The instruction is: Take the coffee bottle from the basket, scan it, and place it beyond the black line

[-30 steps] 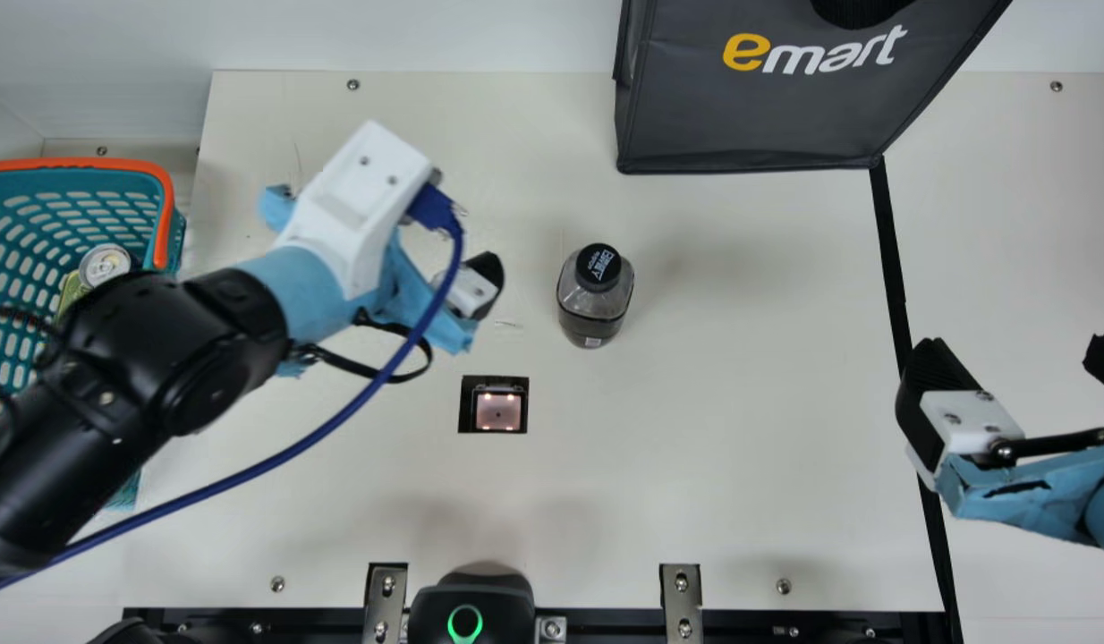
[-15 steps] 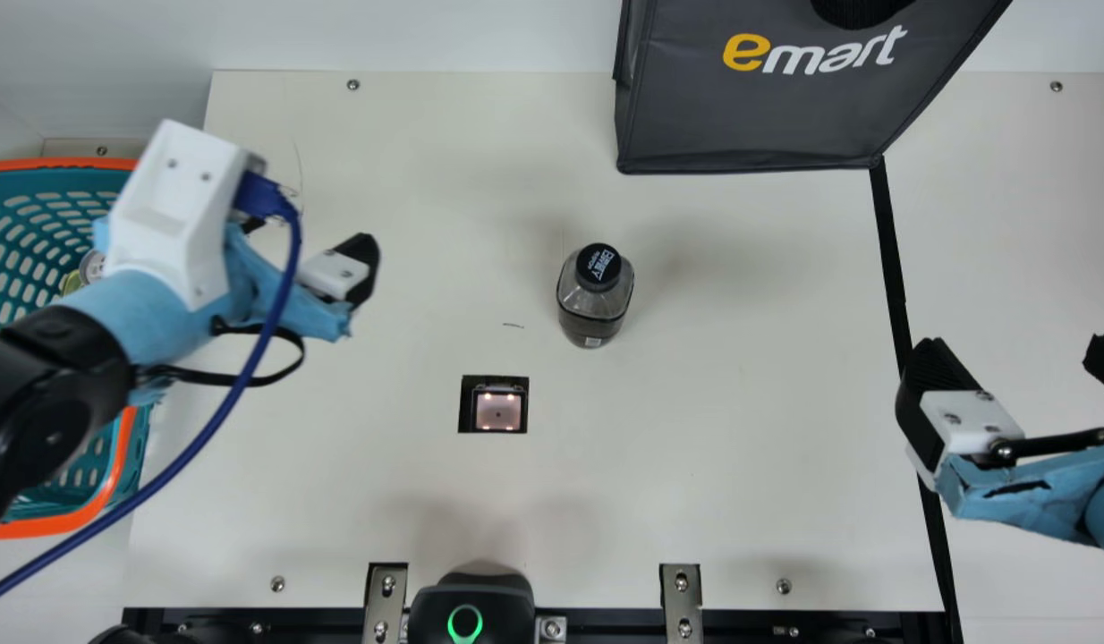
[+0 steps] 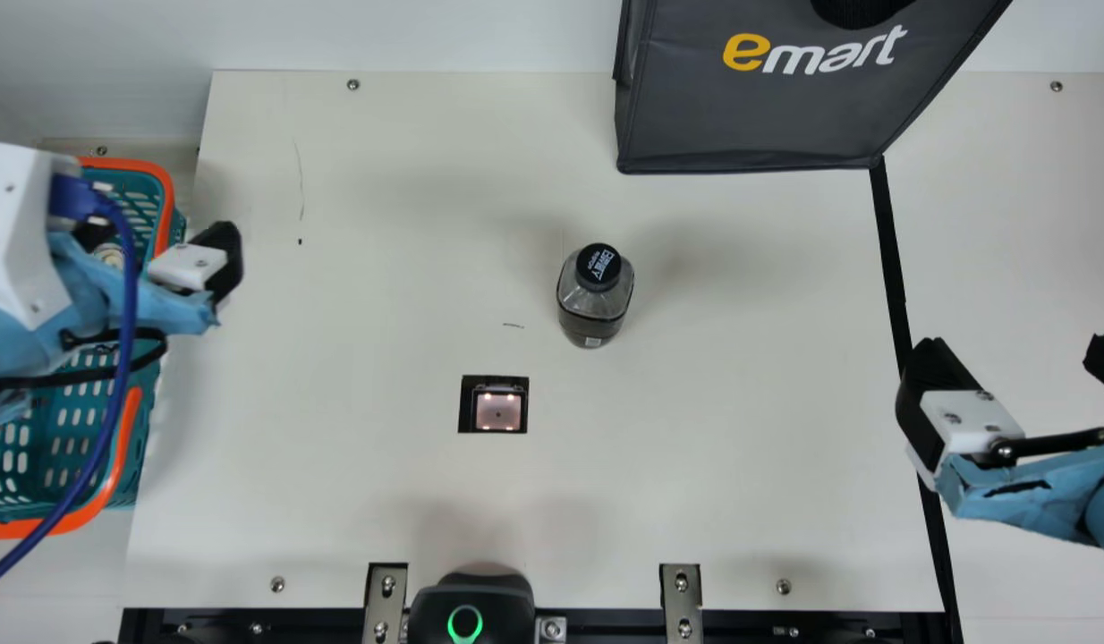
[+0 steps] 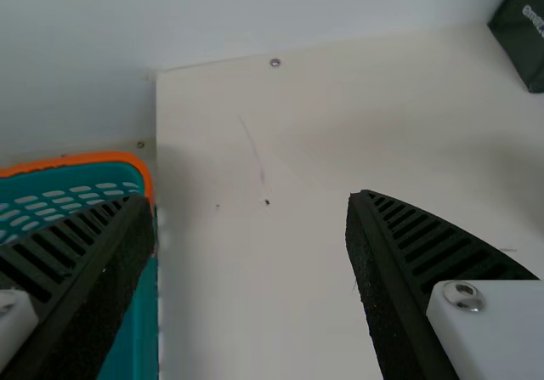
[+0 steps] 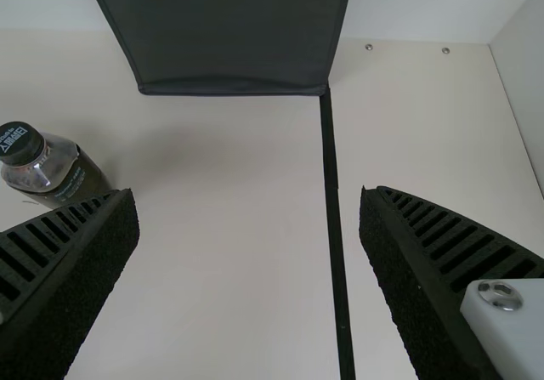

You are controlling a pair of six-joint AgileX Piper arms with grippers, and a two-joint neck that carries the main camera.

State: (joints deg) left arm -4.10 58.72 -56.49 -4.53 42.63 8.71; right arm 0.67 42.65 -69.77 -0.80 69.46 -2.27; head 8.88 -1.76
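Where a basket [image 3: 124, 165] holds a can [image 3: 111, 256], left gripper [image 3: 160, 234] above its rim

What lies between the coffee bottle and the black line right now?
Between the coffee bottle and the black line, the main view shows a bare stretch of cream table.

Main looks down — wrist views closer — bag [image 3: 749, 116] shared.
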